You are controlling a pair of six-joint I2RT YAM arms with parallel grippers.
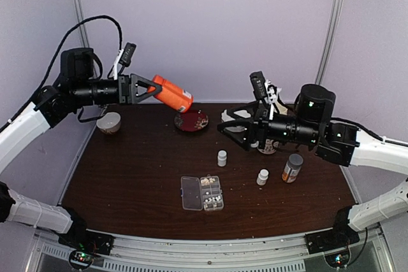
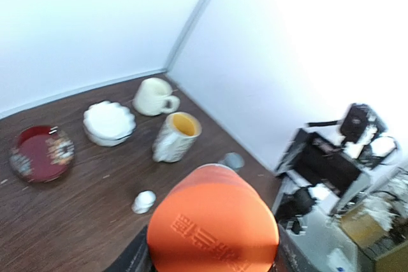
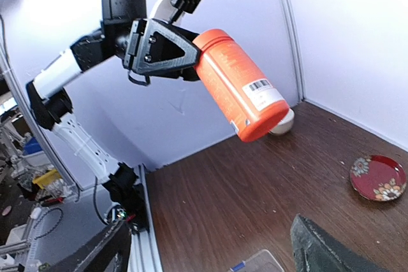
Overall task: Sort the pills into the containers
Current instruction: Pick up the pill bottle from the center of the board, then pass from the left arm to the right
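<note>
My left gripper (image 1: pixel 152 87) is shut on an orange bottle (image 1: pixel 173 93) and holds it high, tilted base-down toward a red patterned plate (image 1: pixel 191 120). The bottle fills the bottom of the left wrist view (image 2: pixel 213 227) and shows in the right wrist view (image 3: pixel 239 90). The clear pill box (image 1: pixel 190 193) lies open at front centre with its lid flat to the left. Small whitish pills (image 1: pixel 211 194) lie in its right-hand cells. My right gripper (image 1: pixel 231 127) is open and empty, raised right of the plate and behind the box. One box corner (image 3: pixel 258 264) shows between its fingers.
Two small white bottles (image 1: pixel 222 158) (image 1: pixel 262 177) and an amber bottle with a grey cap (image 1: pixel 292 167) stand right of the box. A beige bowl (image 1: pixel 109 122) sits at back left. A white scalloped bowl (image 2: pixel 109 122), a cream mug (image 2: pixel 155 97) and a cup (image 2: pixel 175 137) stand at the back right.
</note>
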